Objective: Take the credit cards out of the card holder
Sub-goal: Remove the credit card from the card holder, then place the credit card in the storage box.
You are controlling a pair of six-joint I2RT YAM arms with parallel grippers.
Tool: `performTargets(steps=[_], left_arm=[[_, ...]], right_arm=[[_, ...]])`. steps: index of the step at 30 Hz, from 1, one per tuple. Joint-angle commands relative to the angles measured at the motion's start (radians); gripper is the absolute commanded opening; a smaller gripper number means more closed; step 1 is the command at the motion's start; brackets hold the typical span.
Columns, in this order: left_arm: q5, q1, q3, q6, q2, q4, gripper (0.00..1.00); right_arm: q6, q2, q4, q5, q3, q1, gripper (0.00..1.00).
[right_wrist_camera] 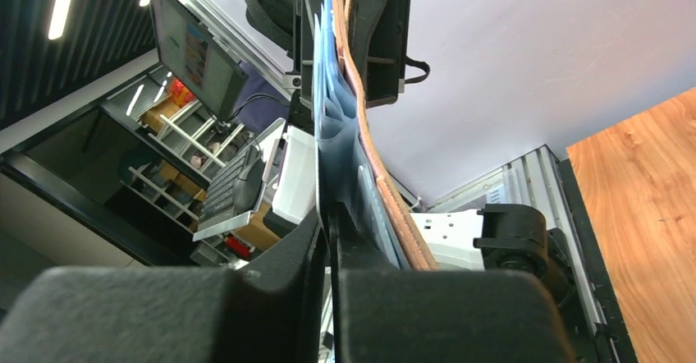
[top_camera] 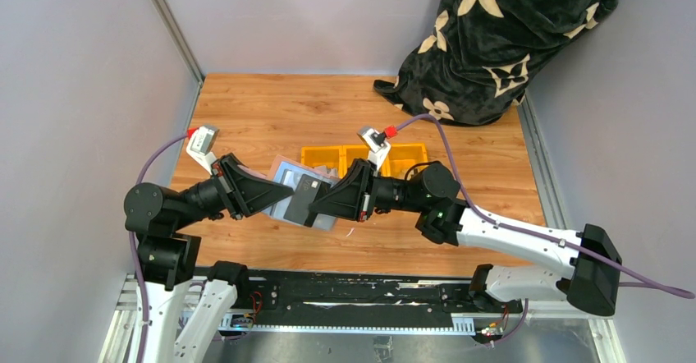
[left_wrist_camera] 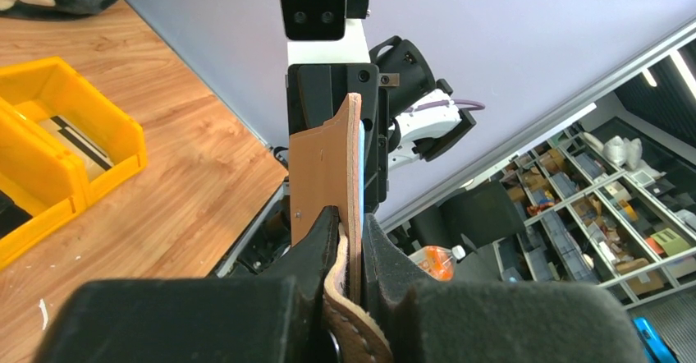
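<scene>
- Looking from above, you have the holder (top_camera: 282,171) held up off the table (top_camera: 271,108), between the two arms and in front of the yellow bins (top_camera: 328,156).
  - The left gripper (top_camera: 287,191) is clamped on the holder's left edge.
  - The right gripper (top_camera: 317,208) is closed at the opposite side, over a dark card (top_camera: 307,189) lying against the open face.
  - The pale marks on that card are too small to read.
- Seen from the left wrist, the holder (left_wrist_camera: 324,174) is edge-on.
  - It shows a tan leather-like outer skin with stitching and a thin pale-blue layer behind it.
  - Your left fingers (left_wrist_camera: 316,248) are broad and pinch that edge firmly.
  - Judge it light but floppy. The skin curls where it leaves the grip, so hold it near the fold or a stitched border, not on a loose flap.
  - No brand or stamp shows on the leather.
- Seen from the right wrist, the fingers (right_wrist_camera: 246,297) are pressed together on one thin layer at the left of the blue pockets (right_wrist_camera: 336,149).
  - It is probably the card, though the edge-on view cannot settle that.
  - Expect a card to be stiff, thin and slick, and to slip from a shallow pinch. Take it flat across its exposed end and pull in line with the slot, or it may bind.
  - The monitor in the background shows colours only, with nothing legible.
</scene>
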Motion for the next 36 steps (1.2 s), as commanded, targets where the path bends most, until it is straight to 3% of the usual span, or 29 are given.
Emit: performTargets(steps=[1, 11, 16, 19, 24, 36], left_arm=[[-0.002, 0.000, 0.032, 0.005, 0.001, 0.016, 0.00], [0.001, 0.000, 0.075, 0.079, 0.021, 0.001, 0.00], [-0.010, 0.000, 0.141, 0.259, 0.041, -0.162, 0.00], [-0.034, 0.000, 0.185, 0.369, 0.053, -0.273, 0.00], [-0.032, 0.000, 0.180, 0.371, 0.050, -0.279, 0.00], [-0.016, 0.000, 0.166, 0.310, 0.026, -0.234, 0.00]], right_arm=[[-0.020, -0.042, -0.006, 0.011, -0.015, 0.009, 0.04], [-0.105, -0.241, -0.234, 0.039, -0.109, -0.060, 0.00], [-0.194, -0.382, -0.574, 0.058, -0.083, -0.217, 0.00], [-0.241, -0.387, -0.757, 0.037, -0.053, -0.345, 0.00], [-0.407, -0.214, -1.097, 0.126, 0.056, -0.454, 0.00], [-0.586, 0.294, -1.234, 0.287, 0.309, -0.457, 0.00]])
